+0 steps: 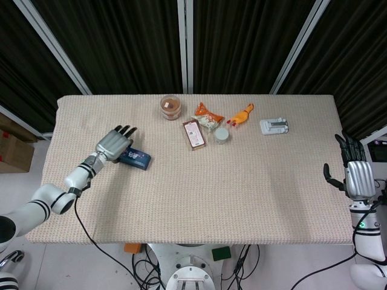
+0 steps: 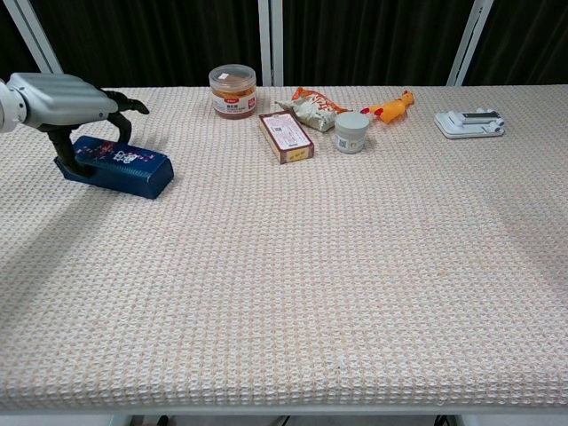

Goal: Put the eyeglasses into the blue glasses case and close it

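The blue glasses case (image 1: 138, 159) (image 2: 120, 165) is a long dark-blue box lying closed on the left of the woven table mat (image 1: 199, 193). My left hand (image 1: 112, 144) (image 2: 60, 96) sits over its left end; the thumb reaches down the near side and the fingers curl over the far side, gripping it. No eyeglasses show in either view. My right hand (image 1: 357, 175) hangs beyond the table's right edge with its fingers spread and nothing in it; the chest view does not show it.
Along the back stand a round jar (image 1: 171, 107) (image 2: 232, 90), a brown box (image 1: 194, 133) (image 2: 285, 137), an orange snack bag (image 1: 208, 116), a small white pot (image 1: 222, 135) (image 2: 351, 131), a yellow toy chicken (image 1: 242, 113) and a white device (image 1: 274, 126) (image 2: 469, 122).
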`<move>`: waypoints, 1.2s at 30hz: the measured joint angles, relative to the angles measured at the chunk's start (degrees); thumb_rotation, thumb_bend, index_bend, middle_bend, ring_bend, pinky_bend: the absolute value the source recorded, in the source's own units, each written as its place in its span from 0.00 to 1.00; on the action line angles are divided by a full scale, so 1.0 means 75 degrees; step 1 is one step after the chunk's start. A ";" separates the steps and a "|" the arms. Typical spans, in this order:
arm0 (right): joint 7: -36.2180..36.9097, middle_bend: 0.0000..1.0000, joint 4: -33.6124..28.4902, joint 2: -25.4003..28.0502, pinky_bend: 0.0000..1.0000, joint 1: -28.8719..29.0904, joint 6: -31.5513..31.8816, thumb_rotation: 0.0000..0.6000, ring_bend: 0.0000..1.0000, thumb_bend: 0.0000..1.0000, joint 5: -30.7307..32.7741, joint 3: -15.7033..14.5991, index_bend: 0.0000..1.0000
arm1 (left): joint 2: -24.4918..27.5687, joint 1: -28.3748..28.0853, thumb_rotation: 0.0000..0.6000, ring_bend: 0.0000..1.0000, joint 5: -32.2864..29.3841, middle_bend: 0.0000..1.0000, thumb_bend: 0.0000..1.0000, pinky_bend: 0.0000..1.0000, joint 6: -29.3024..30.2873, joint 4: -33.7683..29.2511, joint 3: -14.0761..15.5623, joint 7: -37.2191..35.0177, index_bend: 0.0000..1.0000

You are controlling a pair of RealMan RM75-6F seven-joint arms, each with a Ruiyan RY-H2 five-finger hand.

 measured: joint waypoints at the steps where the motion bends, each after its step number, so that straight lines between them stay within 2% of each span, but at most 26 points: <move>1: -0.0001 0.00 -0.0003 0.0003 0.00 -0.0001 0.0003 1.00 0.00 0.53 -0.0001 -0.0001 0.00 | 0.0035 -0.0008 1.00 0.00 -0.0007 0.00 0.16 0.13 -0.0029 -0.0038 0.0012 0.0049 0.26; 4: -0.0004 0.00 -0.0023 0.0021 0.00 -0.0012 0.0025 1.00 0.00 0.53 0.0000 0.0005 0.00 | 0.0139 -0.0022 1.00 0.00 -0.0062 0.00 0.16 0.13 -0.0095 -0.0189 0.0020 0.0172 0.09; 6: -0.0014 0.00 -0.0045 0.0034 0.00 -0.0020 0.0036 1.00 0.00 0.53 0.0001 0.0005 0.00 | 0.0205 -0.0020 1.00 0.00 -0.0110 0.00 0.16 0.13 -0.0109 -0.0296 0.0016 0.0277 0.05; 14: -0.0058 0.00 -0.0122 0.0078 0.00 -0.0039 0.0103 1.00 0.00 0.53 -0.0006 0.0024 0.00 | 0.0562 0.0110 1.00 0.00 -0.0390 0.00 0.16 0.13 0.0048 -0.0910 -0.0029 0.0857 0.01; 19: -0.0042 0.00 -0.0165 0.0120 0.00 -0.0069 0.0181 1.00 0.00 0.53 -0.0012 0.0042 0.00 | 0.1047 0.0447 0.98 0.00 -0.0673 0.00 0.12 0.13 0.0669 -0.1723 -0.0157 0.1081 0.01; 22: -0.0080 0.00 -0.0178 0.0148 0.00 -0.0116 0.0252 1.00 0.00 0.52 -0.0056 0.0005 0.00 | 0.1424 0.0895 0.69 0.00 -0.0977 0.00 0.12 0.13 0.1371 -0.2488 -0.0273 0.1086 0.01; 24: -0.0224 0.00 -0.0161 0.0162 0.00 -0.0153 0.0294 1.00 0.00 0.52 -0.0098 -0.0044 0.00 | 0.1615 0.1258 0.43 0.00 -0.1093 0.00 0.12 0.13 0.1957 -0.2893 -0.0308 0.1056 0.01; 27: -0.0692 0.00 -0.0111 0.0186 0.00 -0.0238 0.0358 1.00 0.00 0.50 -0.0169 -0.0161 0.00 | 0.1836 0.2030 0.18 0.00 -0.1188 0.00 0.12 0.13 0.3163 -0.3402 -0.0284 0.0949 0.01; 31: -0.1673 0.00 -0.0158 0.0287 0.00 -0.0435 0.0362 1.00 0.00 0.52 -0.0222 -0.0411 0.00 | 0.1903 0.3431 0.02 0.00 -0.1169 0.00 0.12 0.14 0.5023 -0.3762 -0.0072 0.0655 0.01; 34: -0.2493 0.00 -0.0384 0.0440 0.00 -0.0660 0.0319 1.00 0.00 0.53 -0.0224 -0.0659 0.00 | 0.1778 0.4494 0.00 0.00 -0.1035 0.00 0.12 0.14 0.6178 -0.3761 0.0158 0.0240 0.01; 36: -0.2985 0.00 -0.0644 0.0568 0.00 -0.0850 0.0280 1.00 0.00 0.53 -0.0208 -0.0844 0.00 | 0.1644 0.5014 0.00 0.00 -0.0907 0.00 0.12 0.13 0.6670 -0.3669 0.0297 -0.0123 0.01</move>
